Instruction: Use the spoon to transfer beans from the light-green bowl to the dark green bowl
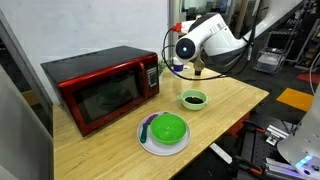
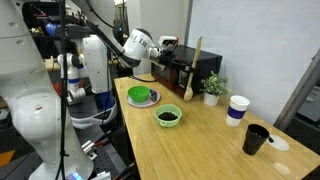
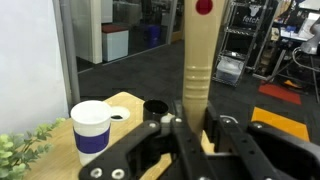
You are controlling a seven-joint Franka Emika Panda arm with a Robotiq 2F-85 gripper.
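My gripper (image 3: pixel 195 120) is shut on the handle of a wooden spoon (image 3: pixel 198 60), which stands upright with a red dot near its top. In both exterior views the gripper (image 1: pixel 197 68) (image 2: pixel 186 62) holds the spoon (image 2: pixel 192 75) well above the table, behind the light-green bowl (image 1: pixel 193 99) (image 2: pixel 168 116). That small bowl holds the dark beans (image 2: pixel 168 117). The dark green bowl (image 1: pixel 168 128) (image 2: pixel 140 95) sits on a white plate (image 1: pixel 150 143) beside it. Neither bowl shows in the wrist view.
A red microwave (image 1: pixel 100 88) stands at the back of the wooden table. A white cup with a blue band (image 2: pixel 237 110) (image 3: pixel 90 128), a black cup (image 2: pixel 256 139) (image 3: pixel 155 107) and a small plant (image 2: pixel 212 88) stand toward one end.
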